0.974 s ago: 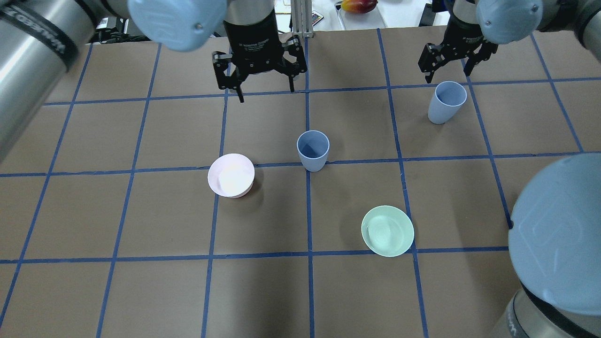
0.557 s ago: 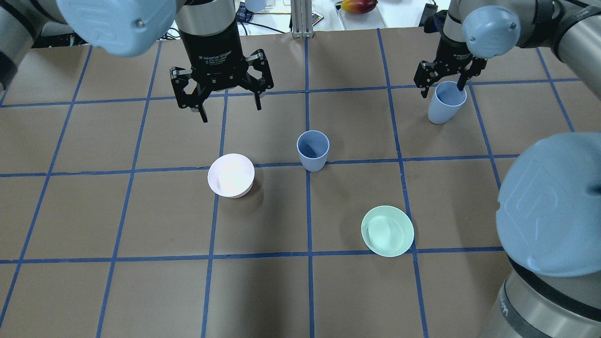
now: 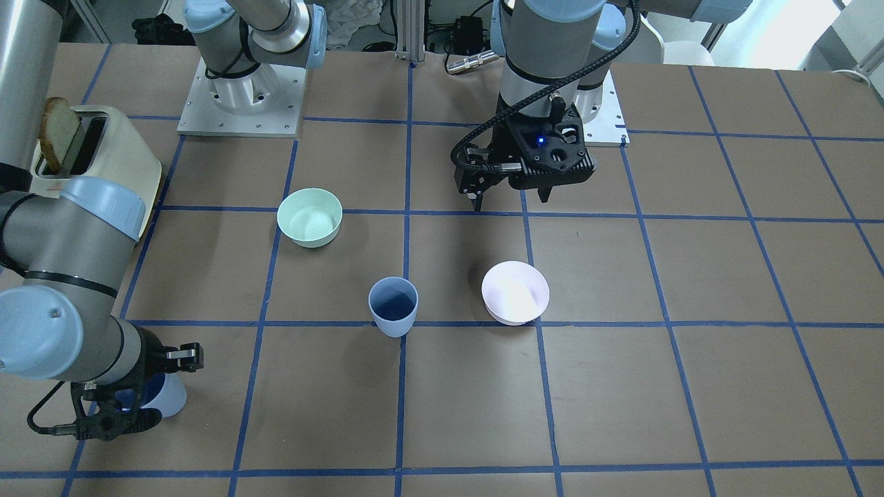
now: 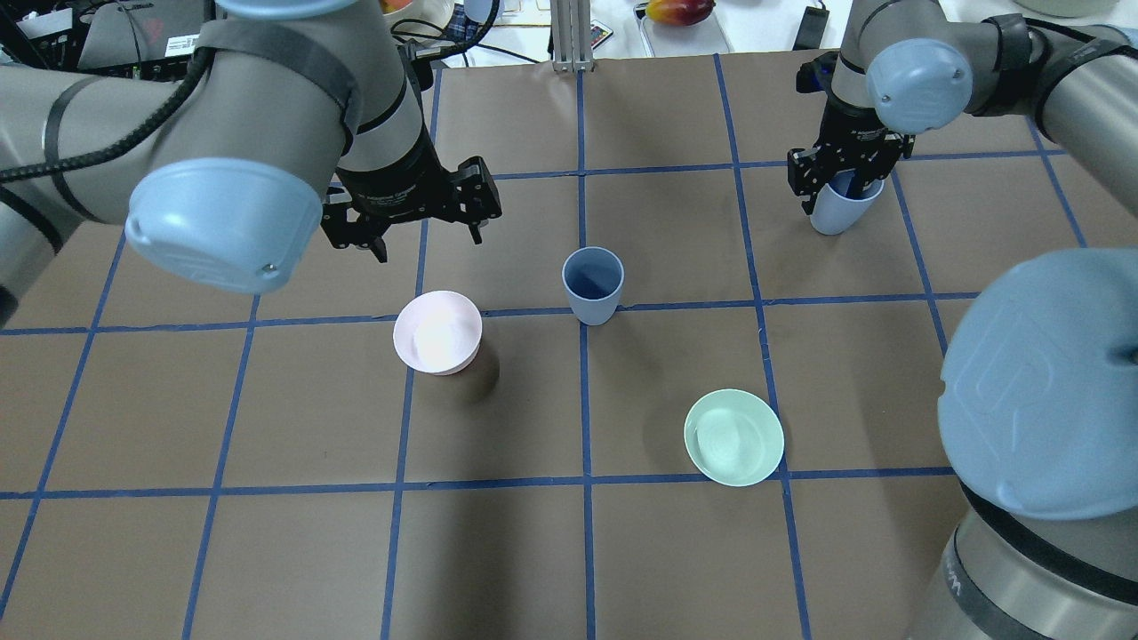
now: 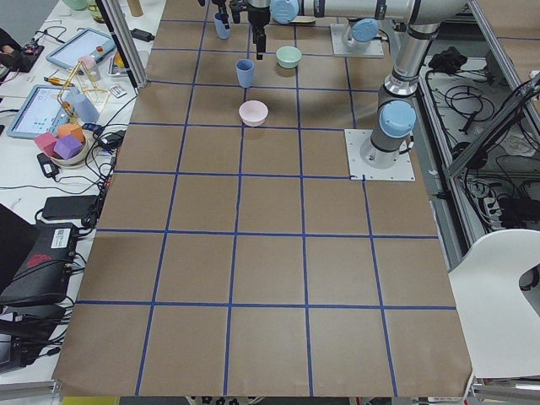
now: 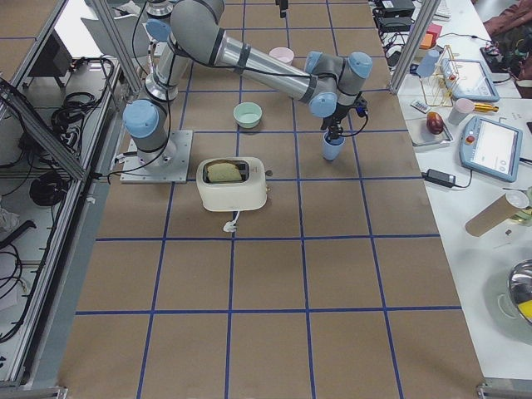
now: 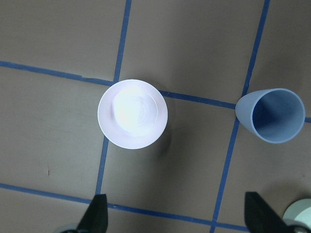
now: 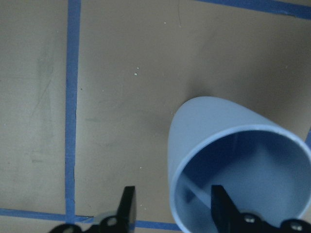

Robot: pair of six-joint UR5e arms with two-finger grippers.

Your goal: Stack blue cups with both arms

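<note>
One blue cup point(image 4: 593, 284) stands upright mid-table; it also shows in the left wrist view point(image 7: 275, 115). The second blue cup point(image 4: 834, 213) stands at the far right. My right gripper point(image 4: 836, 185) is low over it, open. In the right wrist view one finger point(image 8: 221, 206) is inside the cup point(image 8: 233, 160) and the other is outside, with the cup's wall between them. My left gripper point(image 4: 425, 233) is open and empty. It hovers above the table behind the pink bowl, left of the middle cup.
A pale pink bowl point(image 4: 437, 332) sits left of the middle cup. A mint-green bowl point(image 4: 733, 437) sits nearer the robot on the right. A toaster with bread point(image 3: 90, 152) stands near the right arm's base. Blue tape lines grid the brown table point(image 4: 267, 551).
My right gripper has come down onto the far cup's rim, one finger going inside. My left gripper has moved left and nearer, toward the pink bowl. The cups and bowls have not moved.
</note>
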